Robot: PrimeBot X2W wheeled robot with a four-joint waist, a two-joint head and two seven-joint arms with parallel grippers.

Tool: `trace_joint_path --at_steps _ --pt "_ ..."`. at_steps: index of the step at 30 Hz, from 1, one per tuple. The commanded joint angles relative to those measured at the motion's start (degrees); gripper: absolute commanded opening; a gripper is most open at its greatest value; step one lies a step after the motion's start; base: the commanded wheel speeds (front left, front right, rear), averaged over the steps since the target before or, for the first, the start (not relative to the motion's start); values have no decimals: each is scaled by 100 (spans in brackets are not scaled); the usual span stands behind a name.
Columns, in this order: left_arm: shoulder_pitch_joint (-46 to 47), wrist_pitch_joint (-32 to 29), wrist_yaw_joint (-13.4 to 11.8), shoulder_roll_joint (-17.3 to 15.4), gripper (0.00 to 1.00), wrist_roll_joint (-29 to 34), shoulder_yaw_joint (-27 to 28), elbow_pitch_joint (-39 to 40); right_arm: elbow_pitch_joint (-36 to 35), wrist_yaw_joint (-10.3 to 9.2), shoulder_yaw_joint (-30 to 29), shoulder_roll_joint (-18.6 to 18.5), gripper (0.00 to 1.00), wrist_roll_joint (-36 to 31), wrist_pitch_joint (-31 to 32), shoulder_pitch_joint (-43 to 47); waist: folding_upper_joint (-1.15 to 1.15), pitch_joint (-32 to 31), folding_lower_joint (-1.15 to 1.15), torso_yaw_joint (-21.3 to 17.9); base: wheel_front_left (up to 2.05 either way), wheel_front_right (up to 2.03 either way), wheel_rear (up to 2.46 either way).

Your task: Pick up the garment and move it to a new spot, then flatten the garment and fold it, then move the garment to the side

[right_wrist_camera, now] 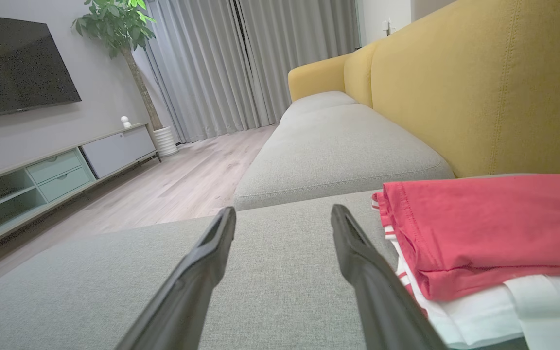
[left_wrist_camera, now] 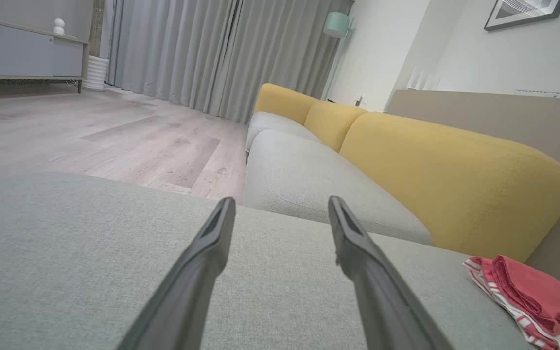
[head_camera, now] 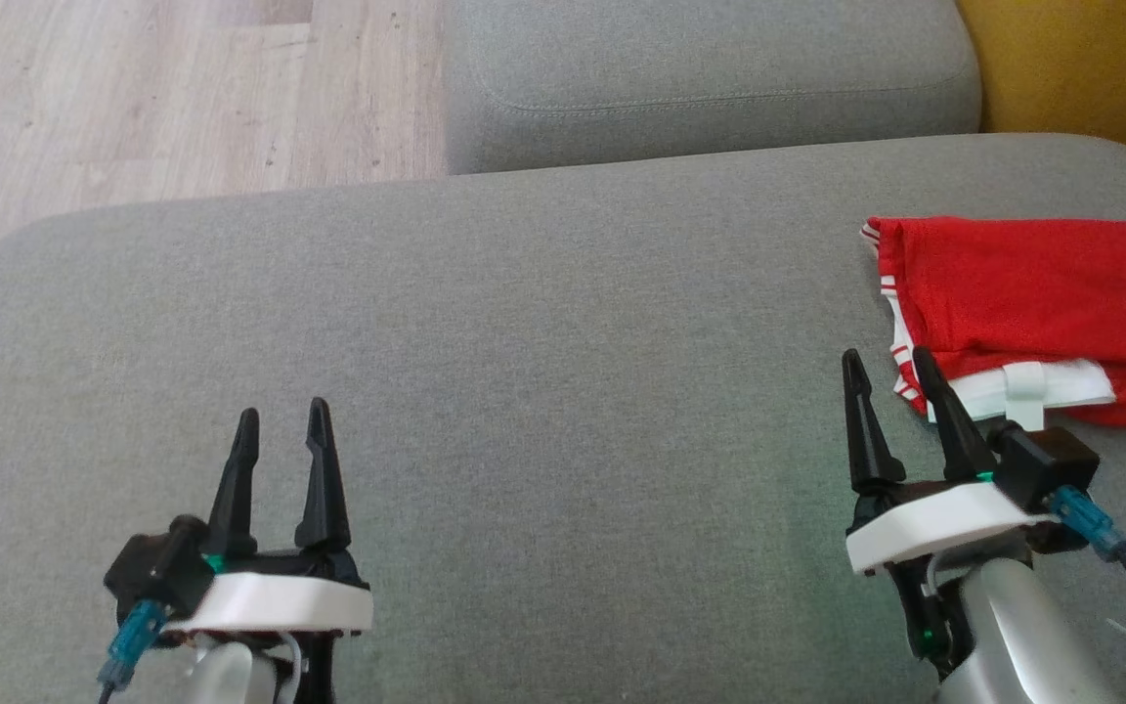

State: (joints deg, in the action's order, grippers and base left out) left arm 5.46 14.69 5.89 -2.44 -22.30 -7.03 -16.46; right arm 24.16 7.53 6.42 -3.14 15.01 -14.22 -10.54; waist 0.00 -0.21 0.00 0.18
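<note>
garment: judged soft, light | to be pinched at near edge | left gripper, right gripper: jaws are spread

Seat cushion: grey woven cloth, matt, fine rough weave. Garment: red cloth, fine mesh-like knit, matt, with a smooth white cloth band and striped trim at the edge. Backrest: yellow cloth, matt, stitched seams. Floor: pale wood planks, visible grain, low sheen. Left gripper and right gripper: dark, matt, plastic-looking fingers on smooth white plastic collars. Forearm: silvery, smooth, soft gloss. Curtains: grey cloth, matt, pleated.
</note>
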Motion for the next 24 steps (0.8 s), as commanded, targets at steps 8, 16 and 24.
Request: trace_joint_path --at_steps 8,16,24 --pt "156 31 52 -43 100 -171 238 210 -287 -4 141 26 100 -46 -77 -142 0 10 0 -24 0 0 0" --pt "147 31 73 -43 100 -205 242 207 -308 -4 169 26 100 -2 -77 -151 0 8 0 -54 0 0 0" --pt "-69 -5 65 6 0 -307 41 -238 100 0 48 1 0 -19 13 112 0 10 0 -69 0 0 0"
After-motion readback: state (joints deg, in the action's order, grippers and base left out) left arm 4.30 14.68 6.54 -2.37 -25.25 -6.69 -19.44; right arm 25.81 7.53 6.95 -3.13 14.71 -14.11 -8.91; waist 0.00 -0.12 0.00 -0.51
